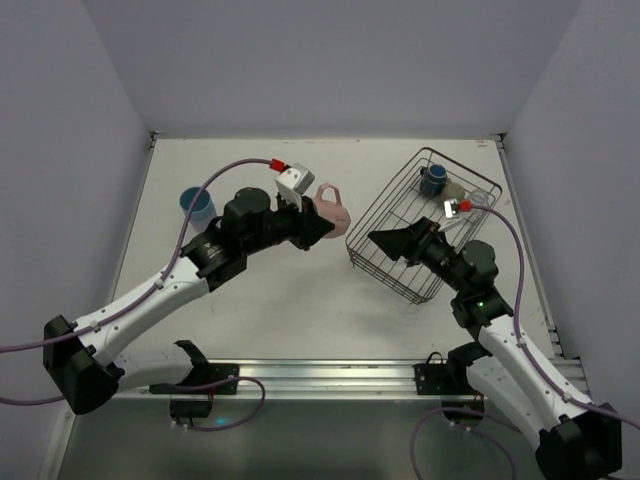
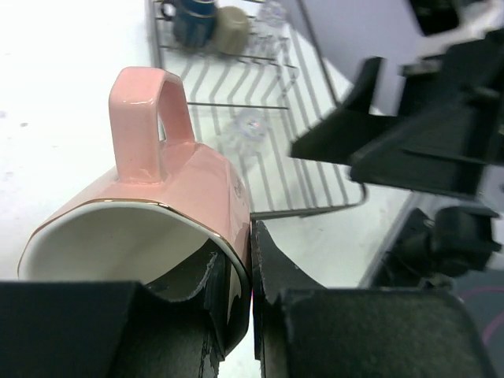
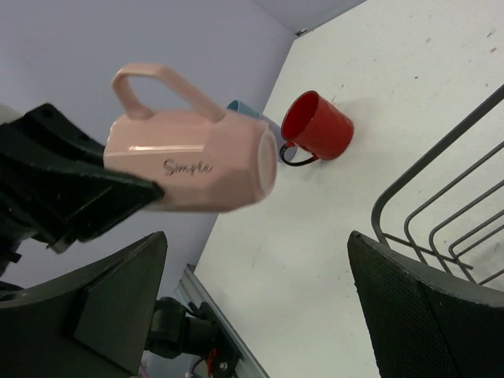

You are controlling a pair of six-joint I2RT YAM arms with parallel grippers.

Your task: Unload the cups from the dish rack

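White table [image 1: 300, 300], pale walls all round. Our left tool [image 2: 240, 266] is clamped on the rim of the pink mug [image 1: 333, 210], held sideways, handle up, left of the dish rack [image 1: 388, 200]. Our right tool [image 1: 388, 243] is spread wide and empty by the rack's left edge. The dark blue cup [image 1: 433, 181] and olive-grey cup [image 1: 455, 188] sit in the rack's far corner. The red mug [image 3: 315, 126] and light blue cup [image 1: 197, 205] are out on the table.

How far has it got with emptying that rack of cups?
Done: red cup and light blue cup are on the table, outside the dish rack. In hand: the left gripper holds the pink mug. Left: dark blue cup, olive-grey cup and clear glassware, in the rack.
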